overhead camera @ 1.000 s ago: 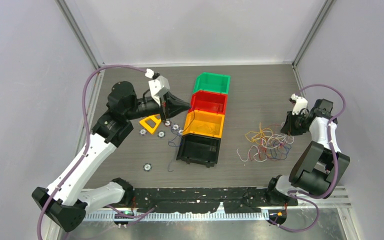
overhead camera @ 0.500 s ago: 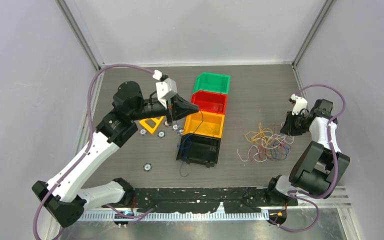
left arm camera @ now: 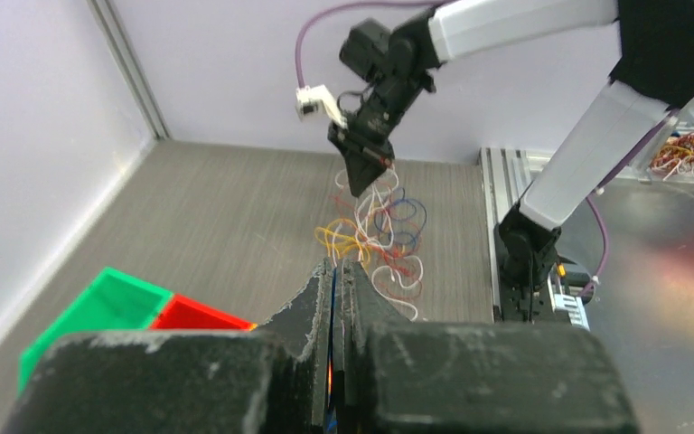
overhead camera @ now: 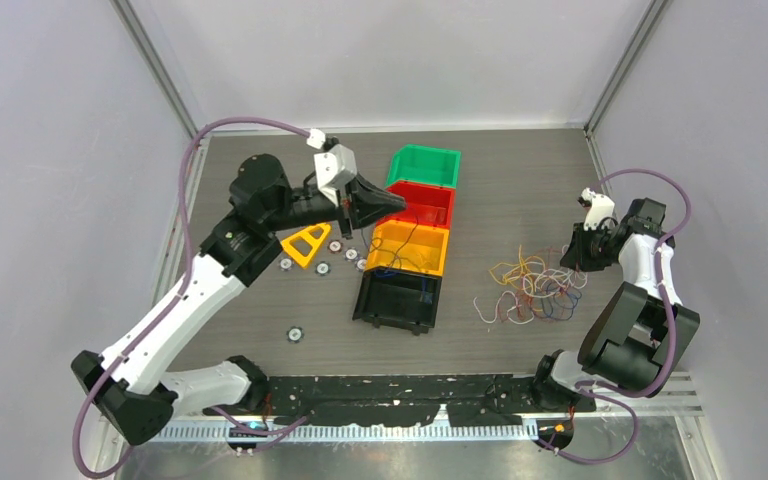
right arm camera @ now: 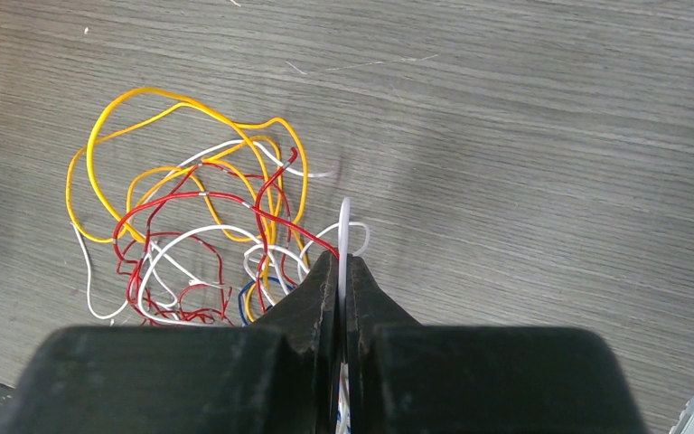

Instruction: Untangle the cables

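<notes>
Cables [overhead camera: 532, 290] are heaped in a tangle on the table [overhead camera: 520, 190], right of the bins [overhead camera: 397, 318]. The right gripper [right arm camera: 342, 264] is set at the tangle's far edge, clamped tight on a white strand [right arm camera: 344, 221]. A blue strand [left arm camera: 332, 303] is pinched in the closed left gripper [overhead camera: 397, 201] above the orange bin [overhead camera: 410, 268], well apart from the tangle.

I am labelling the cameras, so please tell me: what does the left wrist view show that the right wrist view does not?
Only the left wrist view: the left fingers shut on a blue cable, the green bin, the red bin and the right arm from outside. Only the right wrist view: that the right fingers are shut on a white cable. Both: the cable tangle on the table.
</notes>
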Action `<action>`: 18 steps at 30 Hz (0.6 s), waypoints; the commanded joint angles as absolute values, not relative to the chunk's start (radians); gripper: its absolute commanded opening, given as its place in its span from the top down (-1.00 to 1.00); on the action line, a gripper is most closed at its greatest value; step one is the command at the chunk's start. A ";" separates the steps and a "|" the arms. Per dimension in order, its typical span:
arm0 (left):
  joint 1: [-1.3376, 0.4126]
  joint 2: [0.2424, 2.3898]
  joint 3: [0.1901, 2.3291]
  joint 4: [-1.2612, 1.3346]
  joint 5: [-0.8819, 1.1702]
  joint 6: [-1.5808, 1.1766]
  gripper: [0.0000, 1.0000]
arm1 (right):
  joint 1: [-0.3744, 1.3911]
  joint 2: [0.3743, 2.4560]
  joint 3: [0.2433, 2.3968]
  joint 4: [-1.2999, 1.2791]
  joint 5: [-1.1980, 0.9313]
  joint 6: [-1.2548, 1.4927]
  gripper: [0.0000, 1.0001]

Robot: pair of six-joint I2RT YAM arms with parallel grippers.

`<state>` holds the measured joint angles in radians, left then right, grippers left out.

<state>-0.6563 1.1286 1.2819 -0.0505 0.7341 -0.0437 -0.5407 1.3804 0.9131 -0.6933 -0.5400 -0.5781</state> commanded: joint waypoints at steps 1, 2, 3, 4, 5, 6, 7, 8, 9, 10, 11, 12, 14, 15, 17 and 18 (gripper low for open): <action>-0.667 1.162 1.185 0.044 0.738 -0.057 1.00 | -0.541 1.361 0.942 -0.696 -0.562 -0.588 0.89; -0.675 1.162 1.158 0.054 0.733 -0.054 1.00 | -0.541 1.358 0.941 -0.696 -0.561 -0.588 0.89; -0.682 1.166 1.127 0.066 0.729 -0.050 1.00 | -0.541 1.357 0.939 -0.696 -0.560 -0.588 0.89; -0.692 1.169 1.105 0.071 0.728 -0.047 1.00 | -0.541 1.354 0.938 -0.697 -0.559 -0.589 0.89; -0.702 1.173 1.083 0.073 0.726 -0.041 1.00 | -0.541 1.354 0.935 -0.698 -0.559 -0.589 0.89; -0.710 1.176 1.062 0.079 0.726 -0.035 1.00 | -0.541 1.350 0.935 -0.699 -0.558 -0.592 0.89; -0.718 1.180 1.036 0.089 0.722 -0.035 1.00 | -0.541 1.347 0.932 -0.699 -0.557 -0.593 0.89; -0.725 1.185 1.009 0.106 0.718 -0.037 1.00 | -0.541 1.346 0.931 -0.701 -0.556 -0.596 0.89; -0.733 1.196 0.984 0.136 0.715 -0.046 1.00 | -0.541 1.344 0.928 -0.700 -0.555 -0.597 0.89; -0.740 1.218 0.963 0.169 0.714 -0.061 1.00 | -0.541 1.344 0.927 -0.700 -0.556 -0.598 0.89; -0.749 1.238 0.950 0.200 0.712 -0.079 1.00 | -0.541 1.346 0.924 -0.700 -0.557 -0.598 0.89; -0.756 1.264 0.937 0.235 0.711 -0.099 1.00 | -0.541 1.348 0.922 -0.702 -0.557 -0.598 0.89; -0.768 1.313 0.916 0.293 0.711 -0.118 1.00 | -0.541 1.351 0.923 -0.705 -0.557 -0.597 0.89; -0.774 1.335 0.899 0.318 0.710 -0.113 1.00 | -0.541 1.351 0.924 -0.709 -0.556 -0.599 0.89; -0.779 1.379 0.879 0.348 0.693 -0.096 1.00 | -0.541 1.348 0.924 -0.714 -0.553 -0.606 0.89; -0.779 1.400 0.867 0.361 0.679 -0.091 1.00 | -0.541 1.348 0.924 -0.716 -0.552 -0.608 0.89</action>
<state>-0.7696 1.3422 0.9020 0.2054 0.7158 -0.0902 -0.5407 1.3804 0.9127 -0.7013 -0.5411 -0.5819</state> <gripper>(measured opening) 0.010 0.093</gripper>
